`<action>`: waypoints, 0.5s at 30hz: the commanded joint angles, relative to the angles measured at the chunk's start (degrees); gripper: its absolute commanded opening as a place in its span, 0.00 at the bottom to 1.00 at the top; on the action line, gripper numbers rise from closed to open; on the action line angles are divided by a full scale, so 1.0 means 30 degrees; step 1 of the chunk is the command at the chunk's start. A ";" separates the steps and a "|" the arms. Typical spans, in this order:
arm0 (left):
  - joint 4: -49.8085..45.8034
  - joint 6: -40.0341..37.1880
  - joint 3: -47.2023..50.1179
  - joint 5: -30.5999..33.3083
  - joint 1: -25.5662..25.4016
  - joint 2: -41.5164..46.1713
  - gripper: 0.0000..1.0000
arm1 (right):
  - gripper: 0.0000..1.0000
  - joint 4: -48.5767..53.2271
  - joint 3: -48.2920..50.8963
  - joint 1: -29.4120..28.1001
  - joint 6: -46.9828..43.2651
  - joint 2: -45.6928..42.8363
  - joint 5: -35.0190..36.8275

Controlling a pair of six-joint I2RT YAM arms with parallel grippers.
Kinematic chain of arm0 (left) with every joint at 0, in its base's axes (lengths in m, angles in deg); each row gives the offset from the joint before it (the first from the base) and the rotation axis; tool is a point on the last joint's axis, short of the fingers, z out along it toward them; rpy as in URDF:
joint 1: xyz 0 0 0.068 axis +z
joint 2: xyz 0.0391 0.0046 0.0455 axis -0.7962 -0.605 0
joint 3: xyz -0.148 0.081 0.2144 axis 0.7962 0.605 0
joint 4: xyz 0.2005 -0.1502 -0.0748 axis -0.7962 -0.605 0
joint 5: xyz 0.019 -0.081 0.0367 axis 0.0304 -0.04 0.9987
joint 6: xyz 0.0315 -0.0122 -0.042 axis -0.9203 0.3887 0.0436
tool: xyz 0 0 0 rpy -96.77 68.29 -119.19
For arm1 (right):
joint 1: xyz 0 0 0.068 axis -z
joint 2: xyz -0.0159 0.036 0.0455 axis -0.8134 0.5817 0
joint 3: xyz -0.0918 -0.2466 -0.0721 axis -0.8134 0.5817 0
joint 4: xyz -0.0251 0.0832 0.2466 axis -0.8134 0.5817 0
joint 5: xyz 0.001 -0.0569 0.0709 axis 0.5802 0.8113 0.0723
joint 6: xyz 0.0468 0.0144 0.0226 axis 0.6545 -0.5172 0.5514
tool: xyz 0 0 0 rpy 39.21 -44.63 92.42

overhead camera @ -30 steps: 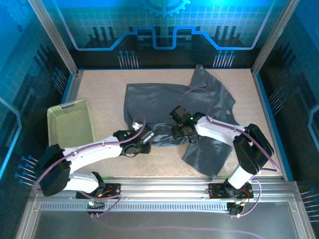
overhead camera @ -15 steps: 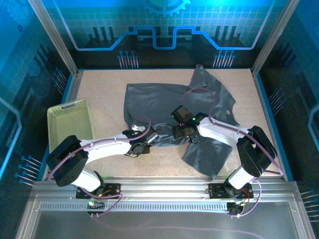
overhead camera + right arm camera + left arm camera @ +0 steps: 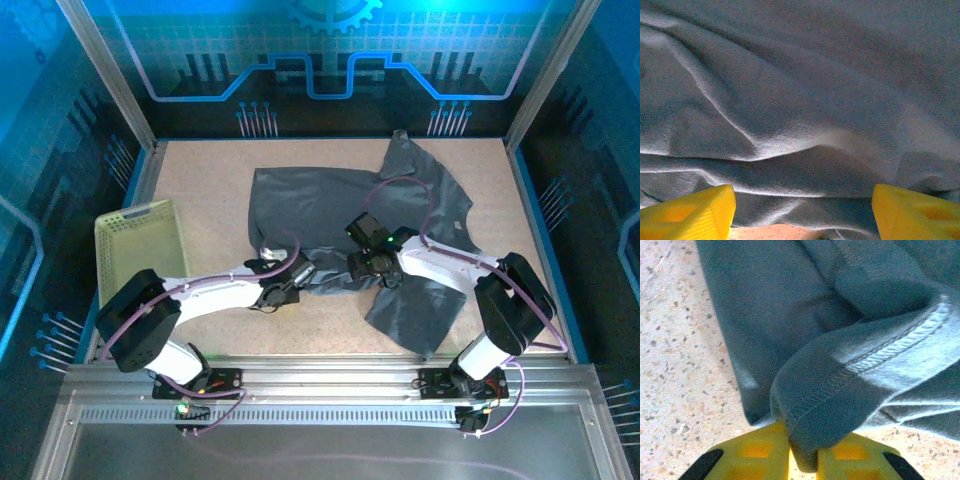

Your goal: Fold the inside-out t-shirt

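The inside-out t-shirt (image 3: 330, 205) is lying crumpled on the speckled tabletop (image 3: 200, 180), plain dark slate-grey and creased, with a stitched hem showing pale thread where a folded edge is bunching just ahead of the left gripper (image 3: 802, 457), whose yellow fingers (image 3: 760, 450) are pinching together on that fold. The right gripper (image 3: 802, 210) is holding its fingers wide apart, with rippled cloth stretching between and beyond them, though I cannot tell whether they are touching it. From above, the right arm (image 3: 450, 265) is covering part of the shirt's near flap, and the fingertips are blending into the dark fabric.
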 commanded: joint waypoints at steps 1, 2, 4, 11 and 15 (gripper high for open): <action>-0.0280 0.0245 0.0949 0.0192 0.0098 0.1301 0.15 | 0.74 0.0393 0.0006 0.0342 0.0172 -0.0366 0.0659; -0.0177 0.0224 0.1174 0.0149 0.0098 0.1623 0.13 | 0.74 0.0653 -0.0051 0.0399 0.0288 -0.0426 0.0884; -0.0023 0.0172 0.1578 0.0121 0.0098 0.2230 0.10 | 0.74 0.1155 -0.0072 0.0704 0.0636 -0.0640 0.1100; 0.2254 -0.0918 0.3738 -0.1172 0.0855 0.5562 0.06 | 0.74 0.4601 0.0299 0.1340 0.2753 -0.2335 0.2277; 0.2391 -0.1488 0.4765 -0.1516 0.2178 0.7801 0.05 | 0.75 0.8672 0.0813 0.1252 0.5518 -0.4313 0.3455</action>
